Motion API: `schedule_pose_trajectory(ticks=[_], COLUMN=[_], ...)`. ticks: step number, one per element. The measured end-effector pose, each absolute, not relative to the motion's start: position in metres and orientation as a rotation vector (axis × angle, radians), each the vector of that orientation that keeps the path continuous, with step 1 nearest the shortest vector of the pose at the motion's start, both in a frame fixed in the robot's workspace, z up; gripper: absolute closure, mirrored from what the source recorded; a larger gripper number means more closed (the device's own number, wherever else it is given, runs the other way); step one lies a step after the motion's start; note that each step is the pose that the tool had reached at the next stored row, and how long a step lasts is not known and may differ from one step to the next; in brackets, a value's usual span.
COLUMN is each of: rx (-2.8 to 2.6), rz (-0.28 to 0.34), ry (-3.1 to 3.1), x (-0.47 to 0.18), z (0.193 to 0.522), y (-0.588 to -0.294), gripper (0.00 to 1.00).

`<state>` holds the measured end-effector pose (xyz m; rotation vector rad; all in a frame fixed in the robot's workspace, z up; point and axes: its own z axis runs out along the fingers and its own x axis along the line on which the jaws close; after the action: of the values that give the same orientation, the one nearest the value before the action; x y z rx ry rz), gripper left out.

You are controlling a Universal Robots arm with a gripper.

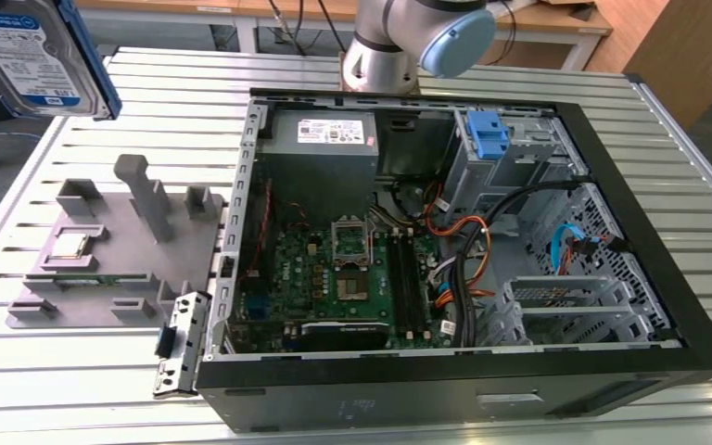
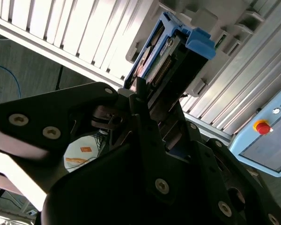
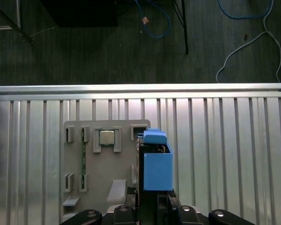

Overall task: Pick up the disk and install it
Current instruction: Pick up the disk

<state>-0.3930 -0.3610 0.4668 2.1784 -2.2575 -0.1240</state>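
the one disk [image 1: 34,54] hung in the air at the exterior view's upper left, above the far corner of the slatted metal table [image 1: 690,213]. it was well apart from the computer case [image 1: 455,399]. its blue-and-white label faced that camera, and a blue rail ran down one edge.

in the first wrist view it showed edge-on, clamped by the single gripper [image 3: 152,200]. both fingers [image 3: 131,199] were closed against its two flat faces, one on each side.

directly beneath it lay one grey holder tray [image 1: 108,269] carrying one square processor chip [image 1: 69,245].

the one case lay on its side with the panel off. inside were one green motherboard [image 1: 331,278], one grey power supply [image 1: 325,134] and one upright blue latch piece [image 1: 488,137]. the one robot arm [image 1: 406,37] rose behind the case.
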Motion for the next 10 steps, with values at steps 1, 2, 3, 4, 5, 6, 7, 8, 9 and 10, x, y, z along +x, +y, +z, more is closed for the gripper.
schedule_pose_trajectory(ticks=[1, 2, 3, 4, 5, 6, 7, 8, 9, 10], rx=[2.178, 2.178, 2.178, 2.178, 2.178, 2.178, 2.178, 2.178, 2.178, 2.177], rz=[-0.124, -0.124, -0.124, -0.124, -0.125, -0.125, -0.125, -0.125, -0.125, -0.126], ry=[-2.258, -2.257, -2.257, -2.257, -2.257, -2.257, -2.257, -2.257, -2.257, -2.257], x=[-0.3920, -0.3907, -0.3895, -0.3882, -0.3869, -0.3856, -0.3845, -0.3834, -0.3826, -0.3823], z=[0.4668, 0.4668, 0.4668, 0.4668, 0.4668, 0.4668, 0.4668, 0.4668, 0.4668, 0.4668], y=[-0.3610, -0.3610, -0.3610, -0.3610, -0.3610, -0.3610, -0.3610, -0.3610, -0.3610, -0.3609], gripper=[0.65, 0.65, 0.65, 0.65, 0.65, 0.65, 0.65, 0.65, 0.65, 0.65])
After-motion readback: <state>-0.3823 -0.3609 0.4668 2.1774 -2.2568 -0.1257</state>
